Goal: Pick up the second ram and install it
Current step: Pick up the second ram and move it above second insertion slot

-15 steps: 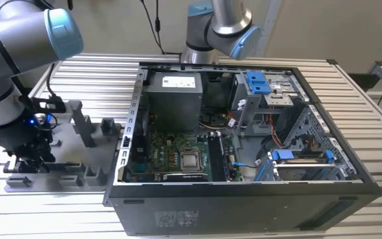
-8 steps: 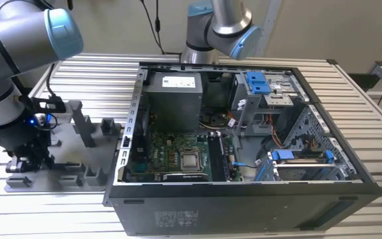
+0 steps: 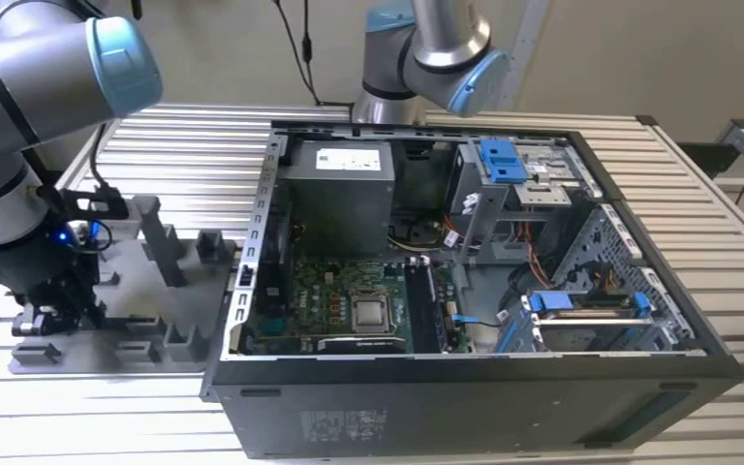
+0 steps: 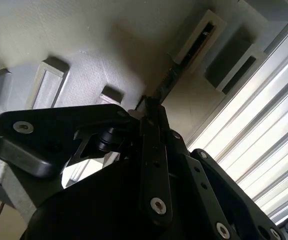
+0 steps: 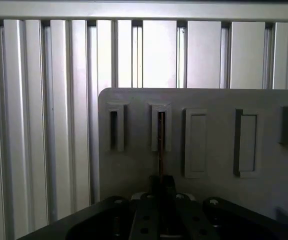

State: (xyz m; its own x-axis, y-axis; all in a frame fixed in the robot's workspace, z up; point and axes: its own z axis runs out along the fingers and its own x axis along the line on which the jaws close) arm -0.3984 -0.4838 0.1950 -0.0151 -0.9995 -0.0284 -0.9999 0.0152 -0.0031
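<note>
Black pincer linkage sits closest to the lens in both wrist views. Its fingers are drawn almost together, with the thin edge of the second ram between the tips. The grip is judged closed on the board rather than merely alongside it.

**Location of the part.** The second ram stands on edge in a raised slot block of the grey fixture plate. The plate lies on the slatted aluminium desk. In the exterior view the arm reaches down over this fixture, on the exterior view's left of the open computer case. The ram is seated in the fixture, not in the case.

**Step in hand (judged).** Pick-up of the ram from the fixture.

**Good practice for this step:**
- Keep the fingers square to the board faces, so that the ram lines up with the slot walls.
- Hold on the bare board edge with moderate force. The stick is thin and will probably flex or crack if pinched askew.
- Draw the ram out straight along the slot axis. Any twist or sideways drift may bind the board against the block.
- Confirm that the board sits evenly between the tips. A skewed grip will probably carry over as misalignment at the motherboard.
</note>
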